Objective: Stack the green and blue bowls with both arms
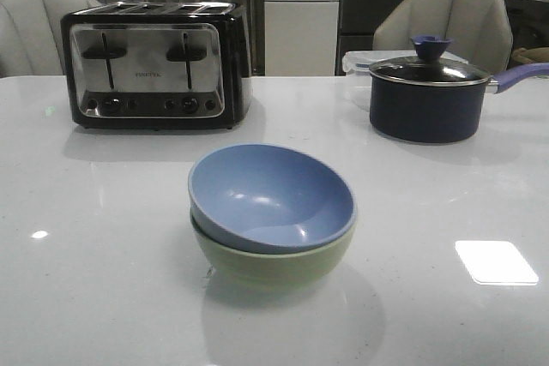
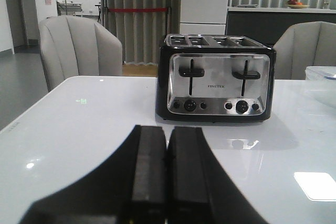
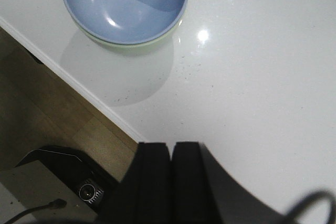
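The blue bowl (image 1: 273,197) sits nested in the green bowl (image 1: 274,261), so stacking looks finished. Both claws, left claw (image 2: 167,177) and right claw (image 3: 171,182), are pressed together, empty; nothing further seems needed. The toaster (image 1: 154,66) stands at eleven o'clock of the stack.

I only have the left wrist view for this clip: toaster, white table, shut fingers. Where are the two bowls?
Observer: The blue bowl sits nested in the green bowl, mid-table in front of the toaster.
Operator: Level?
Observer: No, the blue bowl tilts, rim higher on its right.
Operator: Is the right arm on them?
Observer: No. The right gripper is shut and empty, apart from the bowls, near the table edge.
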Robot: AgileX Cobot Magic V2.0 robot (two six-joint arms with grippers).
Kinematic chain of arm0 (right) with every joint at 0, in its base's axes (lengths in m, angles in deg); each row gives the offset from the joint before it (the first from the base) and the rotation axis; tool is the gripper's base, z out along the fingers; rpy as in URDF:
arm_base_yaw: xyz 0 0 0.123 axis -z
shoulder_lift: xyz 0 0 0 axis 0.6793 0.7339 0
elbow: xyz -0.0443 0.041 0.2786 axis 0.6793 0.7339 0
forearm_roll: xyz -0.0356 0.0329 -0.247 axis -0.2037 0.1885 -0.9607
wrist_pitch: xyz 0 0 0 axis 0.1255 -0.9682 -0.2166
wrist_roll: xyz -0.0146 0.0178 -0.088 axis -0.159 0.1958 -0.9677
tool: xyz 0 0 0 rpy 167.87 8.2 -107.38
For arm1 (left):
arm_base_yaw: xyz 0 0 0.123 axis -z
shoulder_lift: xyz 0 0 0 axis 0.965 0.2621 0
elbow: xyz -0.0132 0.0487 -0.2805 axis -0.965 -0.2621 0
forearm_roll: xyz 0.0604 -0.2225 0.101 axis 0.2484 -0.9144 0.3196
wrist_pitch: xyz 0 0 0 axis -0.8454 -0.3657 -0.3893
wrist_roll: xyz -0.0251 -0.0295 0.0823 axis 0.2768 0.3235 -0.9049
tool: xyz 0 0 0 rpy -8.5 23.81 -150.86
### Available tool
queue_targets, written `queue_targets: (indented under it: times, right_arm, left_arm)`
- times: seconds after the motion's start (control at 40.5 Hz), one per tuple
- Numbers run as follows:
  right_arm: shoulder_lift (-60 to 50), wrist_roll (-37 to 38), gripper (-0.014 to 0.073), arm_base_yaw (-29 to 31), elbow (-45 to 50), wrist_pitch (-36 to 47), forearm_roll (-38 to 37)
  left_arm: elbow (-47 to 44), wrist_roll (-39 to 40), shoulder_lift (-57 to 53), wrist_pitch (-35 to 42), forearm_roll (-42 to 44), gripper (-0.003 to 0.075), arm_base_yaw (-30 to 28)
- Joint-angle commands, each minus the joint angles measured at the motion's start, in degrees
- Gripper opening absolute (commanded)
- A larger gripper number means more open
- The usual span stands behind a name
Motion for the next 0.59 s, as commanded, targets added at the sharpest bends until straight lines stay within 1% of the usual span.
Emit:
queue_targets:
  times: [0.0, 0.099, 0.198, 0.321, 0.42, 0.568]
  right_arm:
    - [-0.47, -0.08, 0.0053, 0.35, -1.56, 3.3, -0.46]
    - [-2.43, -0.08, 0.0053, 1.06, -1.01, 3.39, -0.46]
    - [-5.92, -0.08, 0.0053, 6.11, 1.16, 5.58, -0.51]
    - [-12.66, -0.08, 0.0053, 14.54, 5.95, 12.05, -0.51]
    - [-19.76, -0.08, 0.0053, 20.95, 11.26, 19.04, -0.51]
    - [-29.04, -0.08, 0.0053, 26.61, 19.83, 26.51, -0.51]
  left_arm:
    - [-0.23, 0.45, -1.15, 5.24, -0.56, 0.0093, -0.06]
    - [-0.23, 0.45, -1.15, 5.24, -0.56, 0.0093, -0.06]
    - [-0.23, 0.45, -1.15, 5.24, -0.56, 0.0093, -0.06]
    - [-0.23, 0.45, -1.15, 5.24, -0.56, 0.0093, -0.06]
    - [-0.23, 0.45, -1.15, 5.24, -0.56, 0.0093, -0.06]
    - [-0.23, 0.45, -1.15, 5.24, -0.56, 0.0093, -0.06]
